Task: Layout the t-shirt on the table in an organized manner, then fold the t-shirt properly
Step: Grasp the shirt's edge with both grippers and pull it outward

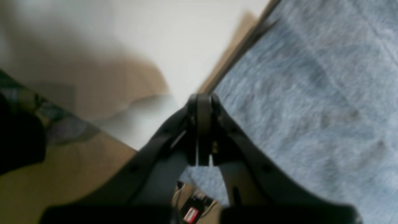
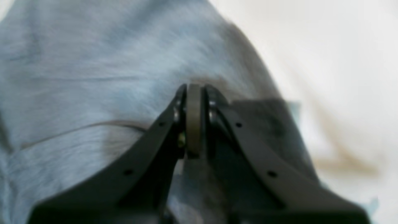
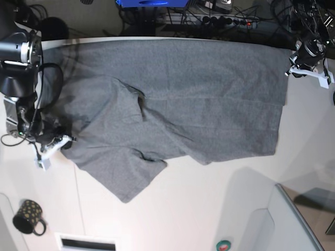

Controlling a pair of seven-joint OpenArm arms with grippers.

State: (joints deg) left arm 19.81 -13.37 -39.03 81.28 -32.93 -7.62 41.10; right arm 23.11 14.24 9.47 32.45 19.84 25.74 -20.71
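Both my grippers, left [image 1: 203, 132] and right [image 2: 194, 119], are pinched together at opposite ends of the t-shirt [image 3: 178, 99], its length stretching left-right between them.

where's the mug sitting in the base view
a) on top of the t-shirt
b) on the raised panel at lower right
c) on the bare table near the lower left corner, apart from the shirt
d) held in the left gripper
c: the dark spotted mug stands on the white table at the lower left, with bare tabletop between it and the grey t-shirt.
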